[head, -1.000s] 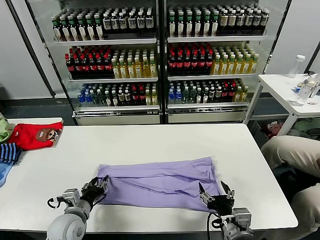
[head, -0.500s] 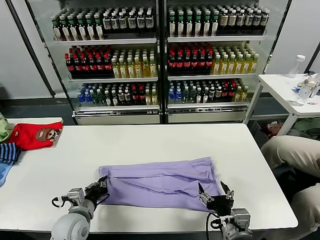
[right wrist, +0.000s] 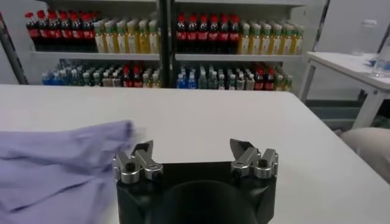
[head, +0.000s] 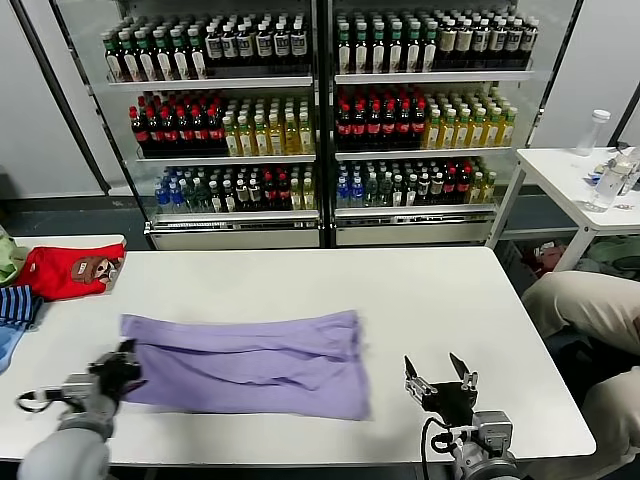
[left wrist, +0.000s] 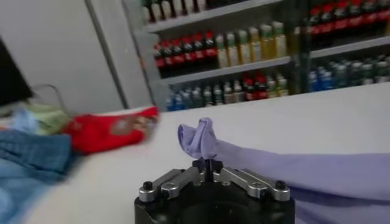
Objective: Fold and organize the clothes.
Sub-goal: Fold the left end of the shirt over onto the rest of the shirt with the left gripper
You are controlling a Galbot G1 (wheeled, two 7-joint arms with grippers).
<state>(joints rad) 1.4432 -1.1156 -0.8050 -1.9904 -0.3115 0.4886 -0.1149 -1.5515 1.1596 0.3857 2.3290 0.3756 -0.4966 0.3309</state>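
Lavender t-shirt (head: 250, 362): folded into a long flat band, lying lengthwise along the front edge of the white table (head: 400, 290), left of centre. Plain side up, soft creases along its length. Its left end is bunched into a small raised tuft (left wrist: 196, 137), pinched in the closed left gripper (head: 118, 366) near the front-left corner.

bare tabletop (head: 400, 290) stretches behind and right of the purple shirt (head: 250, 362); a red garment (head: 70, 270) and blue striped garment (head: 15, 305) crowd the far left edge, drink shelves (head: 320, 120) beyond.
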